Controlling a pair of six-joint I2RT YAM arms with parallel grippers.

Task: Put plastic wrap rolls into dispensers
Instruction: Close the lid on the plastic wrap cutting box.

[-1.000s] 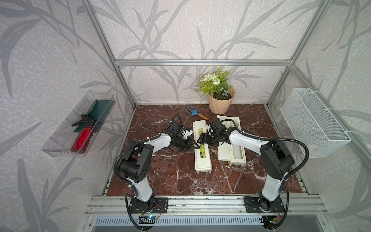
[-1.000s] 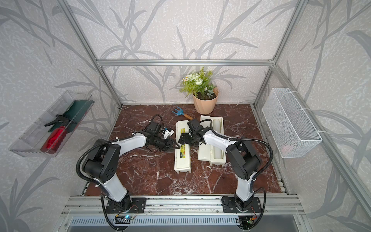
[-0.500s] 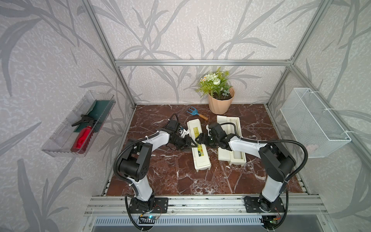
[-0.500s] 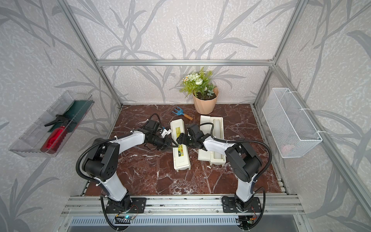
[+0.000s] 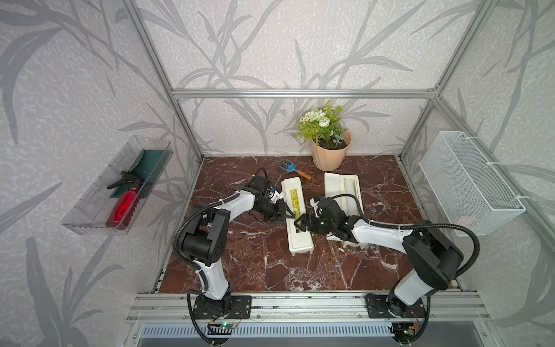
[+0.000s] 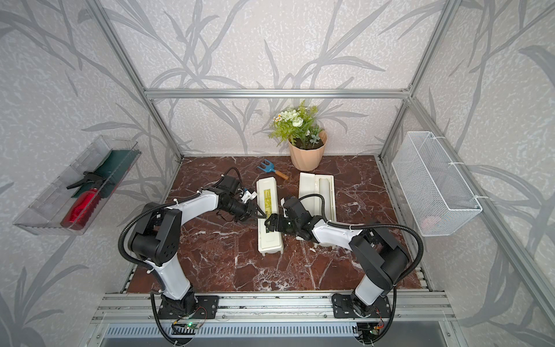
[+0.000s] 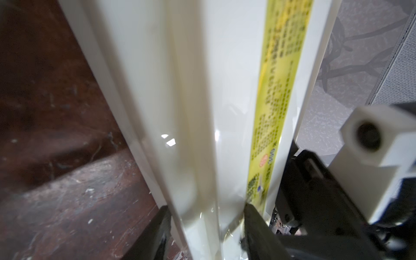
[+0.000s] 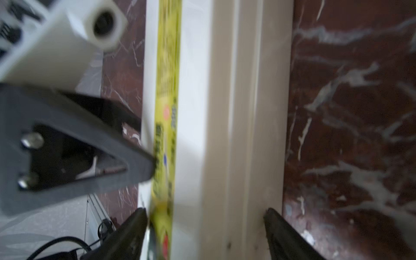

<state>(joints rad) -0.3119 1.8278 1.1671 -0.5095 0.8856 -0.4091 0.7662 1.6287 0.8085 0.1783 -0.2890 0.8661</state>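
Plastic looks light, stiff and slick; the closed dispenser [image 5: 293, 195] suits mid-length holds. The left gripper [image 5: 289, 214] clamps its long edge; the right gripper [image 5: 300, 223] straddles it, jaws apart, grip unclear.

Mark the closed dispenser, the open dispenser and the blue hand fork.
closed dispenser [image 5: 299, 240]: in a top view, bare lid near its front end.
open dispenser [image 5: 341, 183]: in a top view, its far end.
blue hand fork [image 5: 286, 166]: in a top view, the blue tines.
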